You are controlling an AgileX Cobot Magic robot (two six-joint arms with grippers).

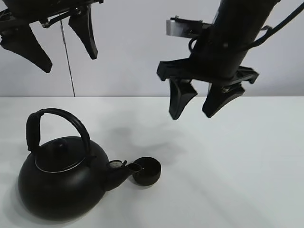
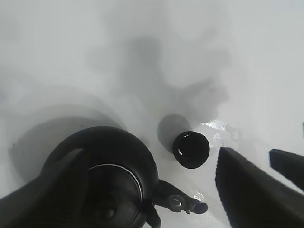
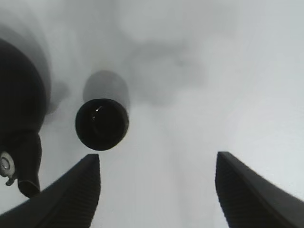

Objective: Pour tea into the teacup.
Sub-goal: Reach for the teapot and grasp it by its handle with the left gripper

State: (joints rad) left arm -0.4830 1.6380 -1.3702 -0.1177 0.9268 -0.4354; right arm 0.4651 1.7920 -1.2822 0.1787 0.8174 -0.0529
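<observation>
scene: white counter (image 1: 228,180), pale wall behind, two black things on it, both arms up in the air
teacup: small matte-black cup (image 1: 147,170), standing upright on the counter, front-left area of the exterior view, mouth up
teacup vs kettle: just beside the kettle's spout (image 1: 124,170), on its right; the exterior view has the spout tip overlapping the cup rim, but both wrist views show a gap, so not touching
teacup inside: dark with a small bright glint; cannot tell if there is any liquid
kettle: big round black kettle (image 1: 61,185), upright on the counter left of the cup, lid on with knob (image 1: 59,145), arched handle (image 1: 61,116) standing up, spout pointing right toward the cup
left pincer: (image 1: 70,63) high above the kettle at the upper left, jaws wide apart, nothing between them, touching nothing
left wrist view: looks down on kettle and cup, cup between the two finger silhouettes and well below them
right pincer: (image 1: 192,116) hanging in the air right of centre, above and to the right of the cup, jaws apart, nothing gripped, clear of cup and kettle
right wrist view: cup sits off toward one finger, kettle at the edge
counter near cup: a few shiny patches beside it in the left wrist view; cannot tell what they are
extra: thin dark line down the wall behind the left arm
</observation>
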